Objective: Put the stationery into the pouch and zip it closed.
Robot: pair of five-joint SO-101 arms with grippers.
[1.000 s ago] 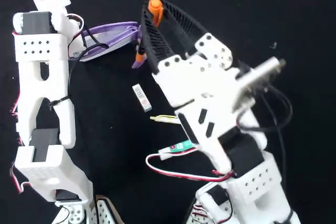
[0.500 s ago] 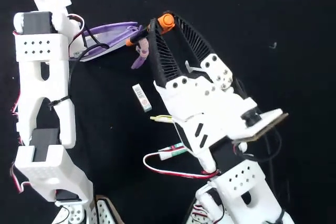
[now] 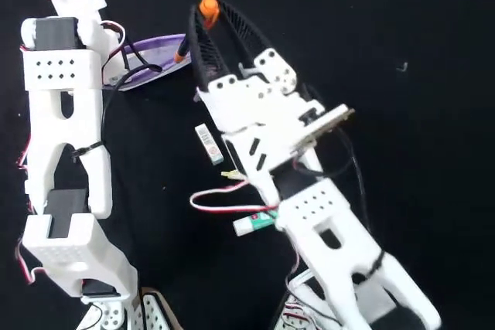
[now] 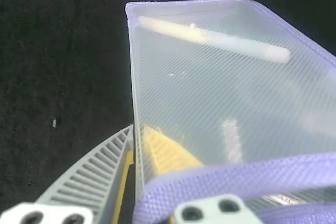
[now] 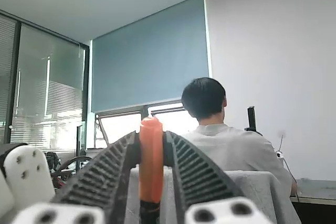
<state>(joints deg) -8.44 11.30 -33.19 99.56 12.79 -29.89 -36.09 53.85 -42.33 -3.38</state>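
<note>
Pouch pinned at its rim by left gripper; right gripper, clamped on orange pen, should angle the tip into the opening before releasing.

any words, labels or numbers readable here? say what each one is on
On the small white box: a printed label, too small to read.
On the white and green tube: if there is any print, it is too blurred to read.
On the pouch, the pen inside it and the orange marker: no lettering visible.
Nothing in these views can be quoted.
</note>
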